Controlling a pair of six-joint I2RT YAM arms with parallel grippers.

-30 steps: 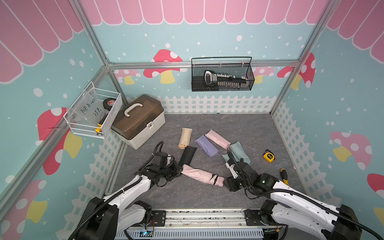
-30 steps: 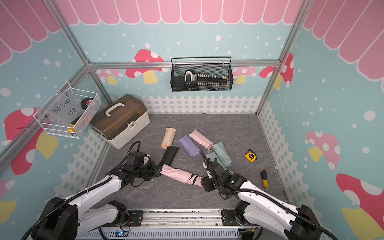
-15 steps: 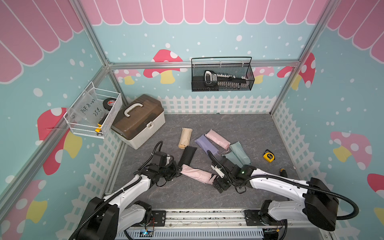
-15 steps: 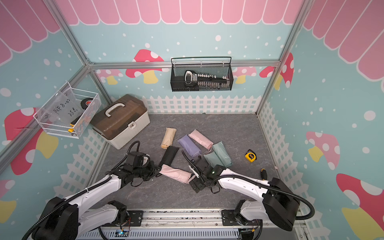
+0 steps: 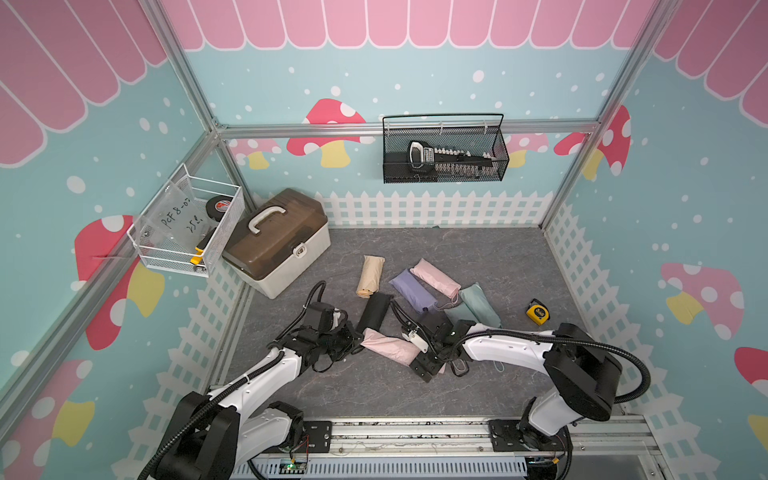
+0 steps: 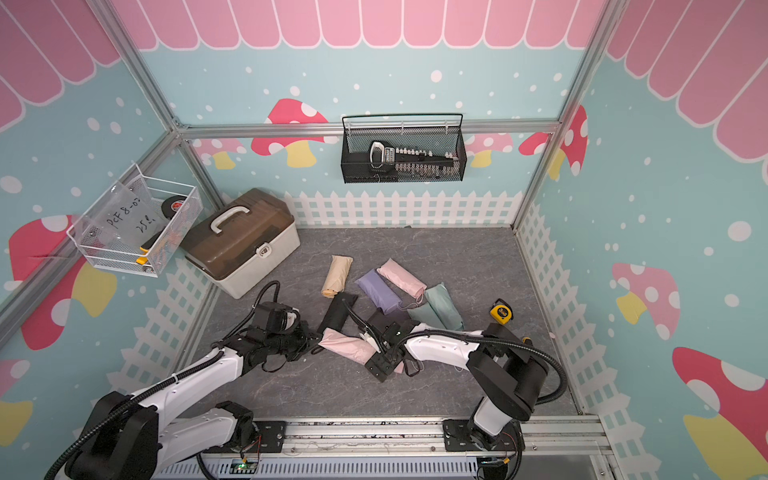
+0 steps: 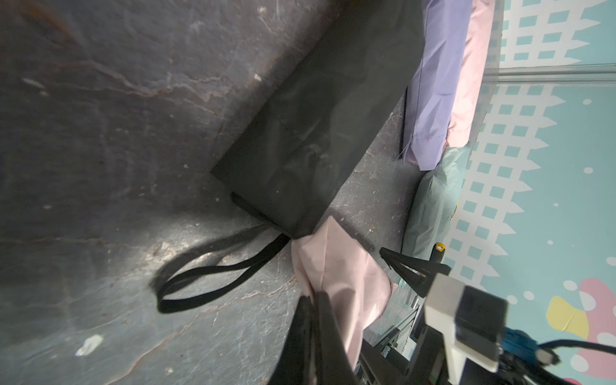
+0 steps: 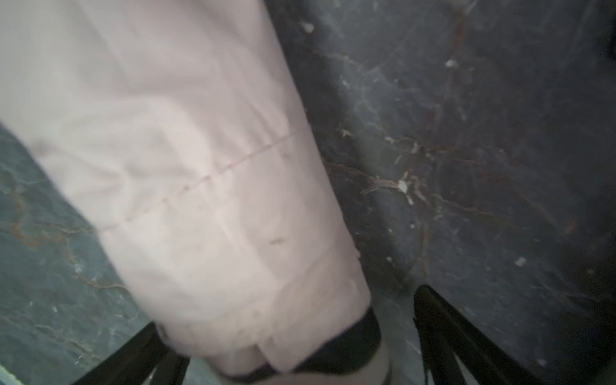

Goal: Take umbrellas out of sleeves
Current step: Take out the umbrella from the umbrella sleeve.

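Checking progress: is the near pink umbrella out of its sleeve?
Still in: the pink sleeve bulges full; only the umbrella's dark end shows at its mouth.

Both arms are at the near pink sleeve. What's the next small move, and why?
Probably close the right gripper on the dark umbrella end showing at the mouth of the pink sleeve: its jaws stand open astride it, and the left gripper is shut on the sleeve's other end.
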